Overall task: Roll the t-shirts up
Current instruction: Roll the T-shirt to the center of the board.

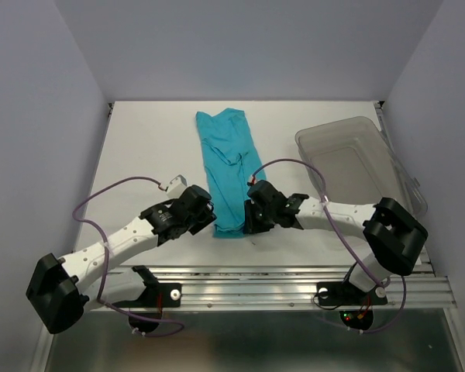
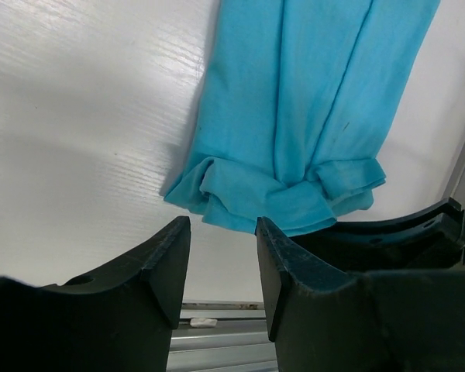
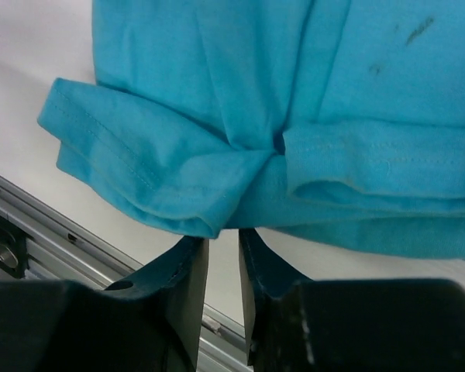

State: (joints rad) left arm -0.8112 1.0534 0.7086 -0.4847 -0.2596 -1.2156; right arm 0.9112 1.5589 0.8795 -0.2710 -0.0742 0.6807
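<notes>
Overhead and wrist views of a two-arm rig at a white table (image 1: pixel 151 147). The t-shirt (image 1: pixel 229 167), plain teal cloth folded lengthwise into a narrow strip, lies flat near the middle of the table, its collar end toward the far edge and its hem end close to the near edge. The hem end is turned up on itself into a low, loose, rumpled fold, shown in the left wrist view (image 2: pixel 294 194) and the right wrist view (image 3: pixel 240 170). The left gripper (image 1: pixel 210 216) hovers well above the table at the near left corner of the strip; its fingers are spread, with bare table showing between them, and the tips stand just short of the folded hem (image 2: pixel 223 232). The right gripper (image 1: pixel 249 221) sits at the near right corner of the strip; its fingers are parted by a narrow gap that shows bare table, and the hem fold lies at or over the tips (image 3: pixel 223 249); whether it touches them cannot be told. Two small dark marks show on the cloth in the right wrist view. A clear grey-tinted bin (image 1: pixel 356 164) stands at the right side of the table, apart from the shirt. A metal rail (image 1: pixel 256 283) runs along the near edge.
</notes>
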